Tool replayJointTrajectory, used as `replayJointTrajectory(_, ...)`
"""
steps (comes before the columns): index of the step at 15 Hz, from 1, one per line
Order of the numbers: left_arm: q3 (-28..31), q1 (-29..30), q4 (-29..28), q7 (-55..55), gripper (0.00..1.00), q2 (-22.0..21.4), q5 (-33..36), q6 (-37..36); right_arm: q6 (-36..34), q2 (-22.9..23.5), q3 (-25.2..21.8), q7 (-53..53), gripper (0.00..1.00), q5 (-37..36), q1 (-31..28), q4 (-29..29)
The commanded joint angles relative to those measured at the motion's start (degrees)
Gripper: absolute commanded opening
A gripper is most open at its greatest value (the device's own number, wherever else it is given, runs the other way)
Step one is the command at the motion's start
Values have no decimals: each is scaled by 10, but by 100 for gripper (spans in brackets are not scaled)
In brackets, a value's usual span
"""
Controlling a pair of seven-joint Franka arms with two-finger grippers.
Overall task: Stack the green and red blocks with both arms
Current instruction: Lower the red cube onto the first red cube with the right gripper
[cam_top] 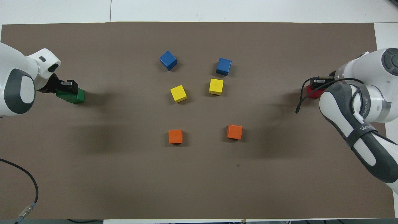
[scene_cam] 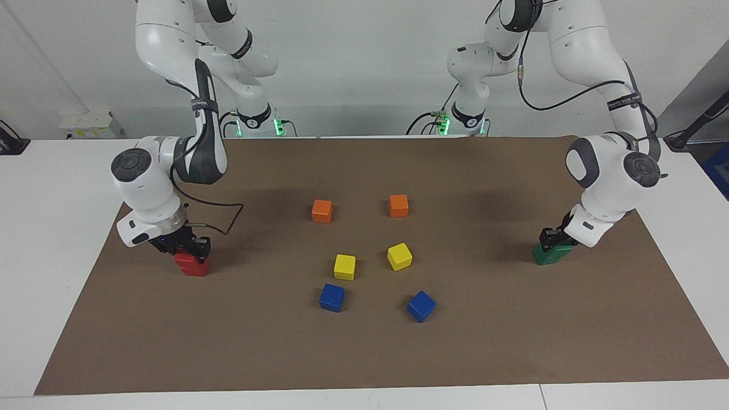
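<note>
The left pincer is low at the left arm's end of the counter, down on the green blocks; in the overhead view they look like two green cubes, one upon the other and a little out of line. The right pincer is likewise down on the red blocks at the right arm's end, where one red body shows and I cannot tell whether it is one cube or two. Whether either pincer is clamped or merely standing apart around its cube cannot be told. Orange blocks, yellow blocks and blue blocks lie in the middle, well apart from both. The cubes look light, rigid and glossy, so probably a bit slippery; the sound hold is square across two flat opposite faces, at mid height, never on the corners.
</note>
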Motion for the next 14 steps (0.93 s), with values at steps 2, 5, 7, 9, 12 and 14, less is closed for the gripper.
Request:
replayJointTrajectory(2, 1, 5, -39, 15, 74, -10, -8, 28, 16, -11, 8, -21, 100, 25, -11, -23)
replayJointTrajectory(5, 2, 5, -40, 15, 100, -13, -8, 22, 15, -11, 8, -22, 100, 25, -11, -19)
replayJointTrajectory(7, 2, 6, -38, 15, 100, -31, -7, -1, 10, -12, 8, -21, 100, 25, -10, -16)
replayJointTrajectory(9, 4, 8, -30, 14, 100, -59, -5, -34, -18, -24, 8, -17, 100, 20, -3, 1)
replayJointTrajectory(12, 5, 9, 5, 13, 100, -101, -5, -127, -160, -62, 8, -17, 100, 17, 13, 61)
replayJointTrajectory(14, 5, 9, 31, 10, 100, -127, -5, -197, -225, -88, 8, -17, 100, 16, 23, 94)
